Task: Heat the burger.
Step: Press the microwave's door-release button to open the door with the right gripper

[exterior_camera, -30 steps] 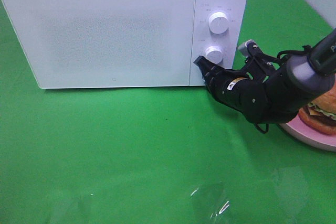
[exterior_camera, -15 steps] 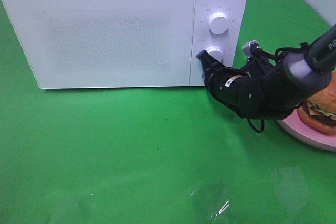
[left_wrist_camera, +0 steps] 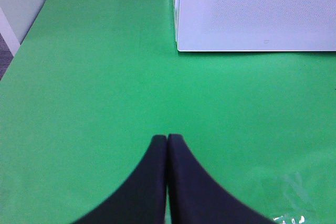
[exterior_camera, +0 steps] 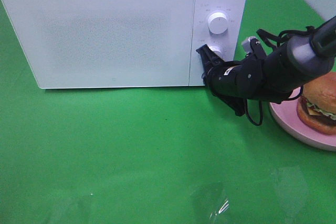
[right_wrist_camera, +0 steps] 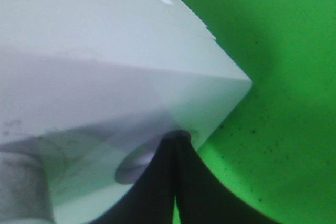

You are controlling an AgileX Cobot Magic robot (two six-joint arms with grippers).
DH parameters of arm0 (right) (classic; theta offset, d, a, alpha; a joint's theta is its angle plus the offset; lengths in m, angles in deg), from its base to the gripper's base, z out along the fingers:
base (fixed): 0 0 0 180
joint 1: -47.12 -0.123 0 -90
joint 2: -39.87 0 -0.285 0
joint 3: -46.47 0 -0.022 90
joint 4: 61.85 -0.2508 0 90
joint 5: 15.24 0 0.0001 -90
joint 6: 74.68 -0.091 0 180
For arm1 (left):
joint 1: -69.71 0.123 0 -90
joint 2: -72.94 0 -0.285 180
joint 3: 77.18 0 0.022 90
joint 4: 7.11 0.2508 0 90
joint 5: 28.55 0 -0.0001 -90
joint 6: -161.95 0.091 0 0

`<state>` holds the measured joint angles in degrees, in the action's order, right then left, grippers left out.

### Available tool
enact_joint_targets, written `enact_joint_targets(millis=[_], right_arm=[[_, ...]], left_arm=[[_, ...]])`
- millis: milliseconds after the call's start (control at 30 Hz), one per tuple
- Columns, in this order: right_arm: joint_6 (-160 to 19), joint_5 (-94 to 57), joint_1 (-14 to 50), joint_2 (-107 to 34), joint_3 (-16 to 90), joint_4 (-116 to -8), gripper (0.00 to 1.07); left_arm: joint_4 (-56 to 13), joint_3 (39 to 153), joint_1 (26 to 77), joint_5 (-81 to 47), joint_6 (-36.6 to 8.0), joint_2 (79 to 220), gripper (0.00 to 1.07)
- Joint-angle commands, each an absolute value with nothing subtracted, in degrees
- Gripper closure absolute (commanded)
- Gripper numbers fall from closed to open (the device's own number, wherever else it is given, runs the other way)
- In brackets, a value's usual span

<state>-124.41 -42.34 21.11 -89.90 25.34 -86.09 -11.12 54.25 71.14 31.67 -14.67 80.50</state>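
The right gripper [exterior_camera: 201, 52], jaws together, meets the closed microwave [exterior_camera: 115, 30] beside its lower knob [exterior_camera: 216, 51], arm lying between it and the burger [exterior_camera: 319, 106]. The burger sits upright at three o'clock; the left gripper [left_wrist_camera: 167, 148] is closed, empty.

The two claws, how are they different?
The right claw is at the microwave, beside its lower knob; the left claw hangs over bare green cloth, apart from the microwave. The high camera shows the right claw, not the left claw. Both are black and shut.
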Motion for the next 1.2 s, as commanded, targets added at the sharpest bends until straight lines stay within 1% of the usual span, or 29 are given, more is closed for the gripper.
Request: enact_joint_targets(millis=[33,167,233,267,300,333,467,667,800,933,1000,1200], right_arm=[[-126.76,-93.22,21.74,-91.22,29.35,-84.2,1.07],[-130.6,-92.81,21.74,-91.22,27.98,-85.06,1.07],[-134.15,-90.92,21.74,-91.16,26.72,-84.94,1.07],[-137.48,-87.03,21.74,-90.7,25.17,-84.66,1.07],[-137.48,-87.03,21.74,-90.7,25.17,-84.66,1.07],[-138.05,-83.93,21.74,-90.53,23.97,-84.03,1.07],[-138.05,-83.93,21.74,-90.65,22.82,-83.97,1.07],[-140.63,-83.42,21.74,-90.76,22.99,-84.03,1.07],[-143.61,-78.43,21.74,-91.28,23.62,-84.83,1.07],[-144.41,-76.31,21.74,-92.19,25.8,-85.57,1.07],[-144.24,-76.37,21.74,-93.05,28.78,-85.63,1.07],[-144.12,-76.48,21.74,-93.57,30.1,-85.69,1.07]], left_arm=[[-11.23,54.14,70.91,30.93,-14.55,79.18,1.06],[-11.23,54.14,70.91,30.93,-14.55,79.18,1.06],[-11.23,54.14,70.91,30.93,-14.55,79.18,1.06],[-11.23,54.14,70.91,30.93,-14.55,79.18,1.06],[-11.23,54.14,70.91,30.93,-14.55,79.18,1.06],[-11.23,54.14,70.91,30.93,-14.55,79.18,1.06],[-11.23,54.14,70.91,30.93,-14.55,79.18,1.06],[-11.23,54.14,70.91,30.93,-14.55,79.18,1.06],[-11.23,54.14,70.91,30.93,-14.55,79.18,1.06],[-11.23,54.14,70.91,30.93,-14.55,79.18,1.06],[-11.23,54.14,70.91,30.93,-14.55,79.18,1.06],[-11.23,54.14,70.91,30.93,-14.55,79.18,1.06]])
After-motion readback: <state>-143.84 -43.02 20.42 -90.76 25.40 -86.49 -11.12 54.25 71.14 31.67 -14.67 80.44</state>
